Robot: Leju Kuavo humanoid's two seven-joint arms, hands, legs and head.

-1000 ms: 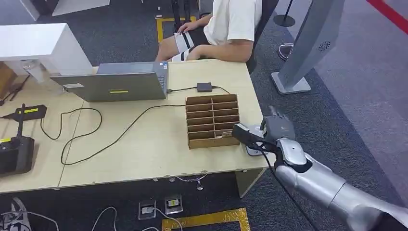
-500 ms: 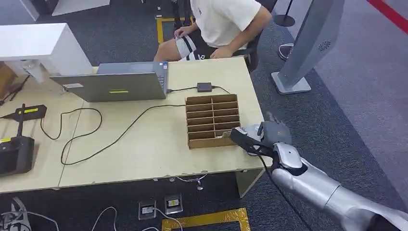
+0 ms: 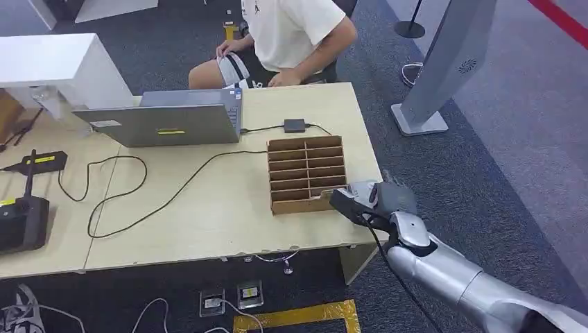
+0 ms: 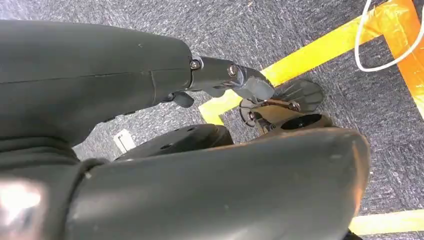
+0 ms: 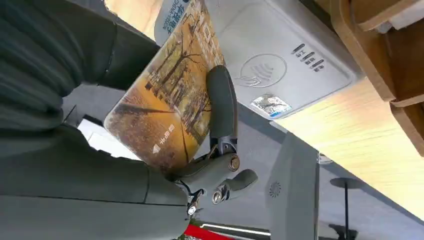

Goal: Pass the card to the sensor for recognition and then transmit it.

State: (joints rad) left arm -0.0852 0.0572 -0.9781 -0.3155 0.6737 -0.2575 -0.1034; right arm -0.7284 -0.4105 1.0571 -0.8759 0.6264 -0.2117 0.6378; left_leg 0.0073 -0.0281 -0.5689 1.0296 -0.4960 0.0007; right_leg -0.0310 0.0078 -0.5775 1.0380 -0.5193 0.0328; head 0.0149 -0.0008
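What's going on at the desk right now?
The right hand holds a photo-printed card just off the white card reader at the desk's edge, beside the wooden slotted organizer. The left hand hangs over the floor. A person sits behind the desk.

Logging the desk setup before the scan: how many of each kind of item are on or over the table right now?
Laptop: 1
Wooden slotted organizer: 1
Card reader: 1
Card, held by the right hand: 1
Small black adapter box: 1
Black devices at the table's left edge: 2
Total: 7
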